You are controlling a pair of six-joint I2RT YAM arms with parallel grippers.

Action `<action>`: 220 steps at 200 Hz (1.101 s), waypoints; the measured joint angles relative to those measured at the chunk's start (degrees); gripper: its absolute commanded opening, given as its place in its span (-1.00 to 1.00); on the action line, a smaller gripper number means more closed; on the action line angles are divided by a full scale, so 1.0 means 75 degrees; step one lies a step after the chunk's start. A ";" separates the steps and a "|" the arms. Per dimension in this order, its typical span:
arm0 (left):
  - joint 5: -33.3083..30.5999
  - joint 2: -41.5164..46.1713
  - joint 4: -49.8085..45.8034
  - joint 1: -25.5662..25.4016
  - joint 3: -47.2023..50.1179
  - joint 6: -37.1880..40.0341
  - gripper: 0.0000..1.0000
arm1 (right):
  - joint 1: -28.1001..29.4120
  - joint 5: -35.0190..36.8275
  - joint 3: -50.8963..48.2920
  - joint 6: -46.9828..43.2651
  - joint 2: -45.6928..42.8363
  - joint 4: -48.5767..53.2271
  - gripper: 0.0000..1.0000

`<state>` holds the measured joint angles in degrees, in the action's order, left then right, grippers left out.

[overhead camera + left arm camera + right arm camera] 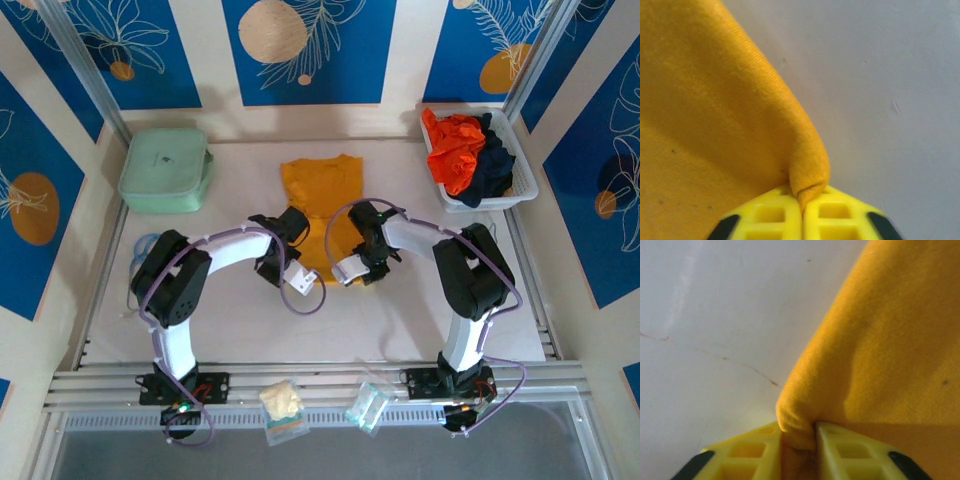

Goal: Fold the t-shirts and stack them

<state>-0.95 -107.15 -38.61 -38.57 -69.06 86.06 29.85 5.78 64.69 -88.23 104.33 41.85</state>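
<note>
Both left claw (802,199) and right claw (799,435) grip the yellow t-shirt's (320,185) near edge on bare table (400,320).

overhead; both wrists seemingly near tee (320,185)

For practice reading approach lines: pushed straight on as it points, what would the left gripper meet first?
The left gripper grips a fold of the yellow t-shirt, so that cloth first; probably the white table right behind.

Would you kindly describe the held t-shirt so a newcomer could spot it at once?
On the white table, look at the middle for the golden-yellow t-shirt. Unlike the orange-red tee and navy tee heaped in the far-right basket, it is spread out, pinched by the left gripper and right gripper.
</note>
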 measured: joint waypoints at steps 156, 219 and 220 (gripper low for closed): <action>0.0364 0.3133 0.0618 -0.0233 0.1571 -0.0764 -1.00 | 0.0475 -0.0184 -0.1903 0.1495 -0.3424 -0.0085 -1.00; 0.0131 0.5015 -0.0597 -0.0982 0.1781 -0.1148 -1.00 | 0.1941 0.0361 -0.1947 0.2535 -0.5249 0.1032 -1.00; 0.0122 0.5062 -0.0627 -0.1000 0.1786 -0.1163 -1.00 | 0.1961 0.0370 -0.1941 0.2562 -0.5269 0.1052 -1.00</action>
<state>-0.03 -69.19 -43.31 -46.06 -55.66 77.34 44.56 8.56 50.13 -69.01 64.82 49.74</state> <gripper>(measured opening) 0.064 0.048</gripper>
